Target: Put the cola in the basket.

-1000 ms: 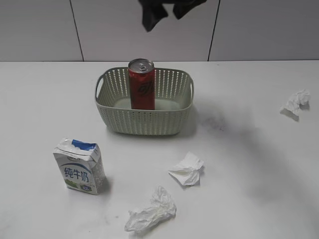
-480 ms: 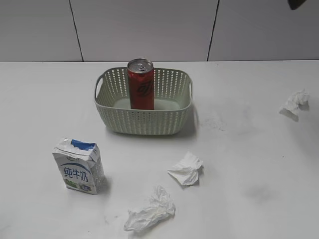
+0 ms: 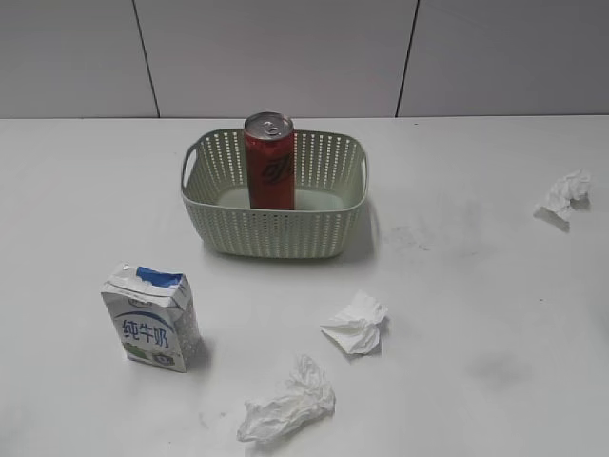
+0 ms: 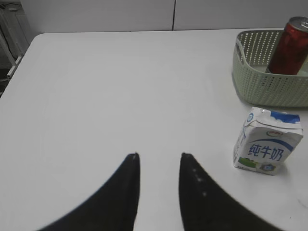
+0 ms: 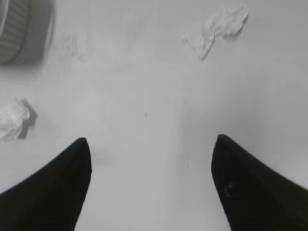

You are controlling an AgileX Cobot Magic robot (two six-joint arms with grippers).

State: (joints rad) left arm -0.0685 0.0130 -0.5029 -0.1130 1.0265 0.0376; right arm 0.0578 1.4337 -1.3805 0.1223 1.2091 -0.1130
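While upright, red cola [image 3: 270, 164], in basket [image 3: 276, 228]

The red cola [image 3: 270, 164] stands upright inside the pale green perforated basket [image 3: 276, 233] on the table.

Left claw [image 4: 159, 155] hangs over bare white surface [image 4: 106, 91], tips slightly apart, holding nothing. Milk carton [image 4: 266, 140] stands at right; behind it, red cola [image 4: 290, 46] upright inside the green basket [image 4: 262, 82].
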